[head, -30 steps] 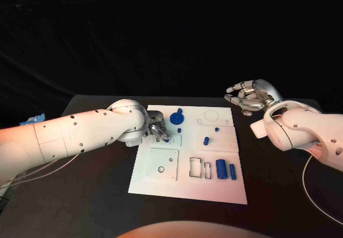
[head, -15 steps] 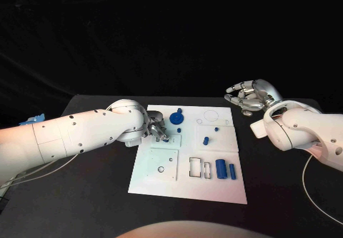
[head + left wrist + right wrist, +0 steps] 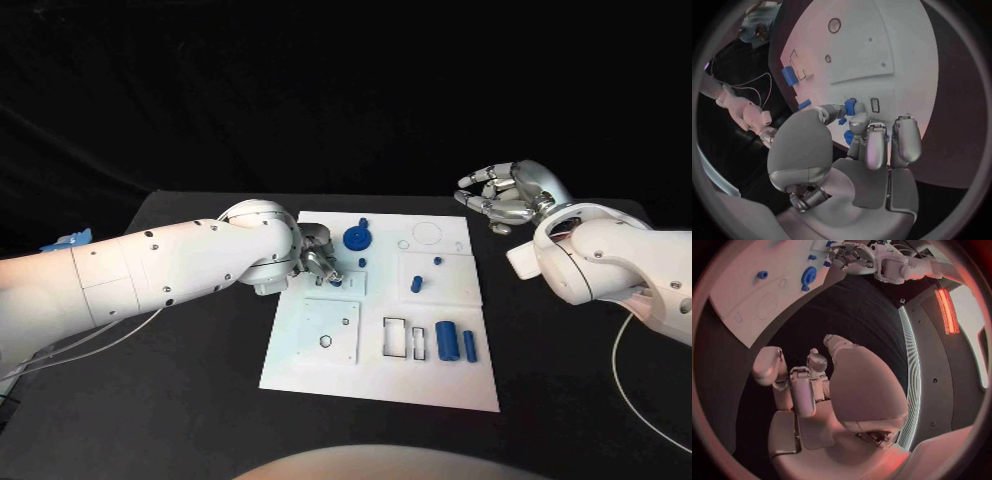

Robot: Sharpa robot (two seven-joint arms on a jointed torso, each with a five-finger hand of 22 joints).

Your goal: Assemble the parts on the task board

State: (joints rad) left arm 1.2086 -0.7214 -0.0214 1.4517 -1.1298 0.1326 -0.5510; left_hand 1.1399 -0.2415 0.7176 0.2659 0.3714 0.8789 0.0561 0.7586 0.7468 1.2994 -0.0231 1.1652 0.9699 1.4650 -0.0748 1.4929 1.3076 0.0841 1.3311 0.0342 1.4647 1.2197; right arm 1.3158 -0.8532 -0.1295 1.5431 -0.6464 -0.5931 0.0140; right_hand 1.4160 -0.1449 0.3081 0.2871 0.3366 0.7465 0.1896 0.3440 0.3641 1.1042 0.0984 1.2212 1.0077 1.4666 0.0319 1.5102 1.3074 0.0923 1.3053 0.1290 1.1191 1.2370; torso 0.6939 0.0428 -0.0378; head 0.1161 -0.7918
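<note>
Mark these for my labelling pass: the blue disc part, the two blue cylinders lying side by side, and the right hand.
blue disc (image 3: 356,238), head view, its flat face.
blue cylinders (image 3: 447,340), head view, the larger one's side.
right hand (image 3: 502,197), head view, middle of the hand.

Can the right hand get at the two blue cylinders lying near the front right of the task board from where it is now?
Probably yes. The right hand hovers off the task board's far right corner with nothing in it. The two blue cylinders lie uncovered on the board's right side, and the left hand works over on the left.
</note>
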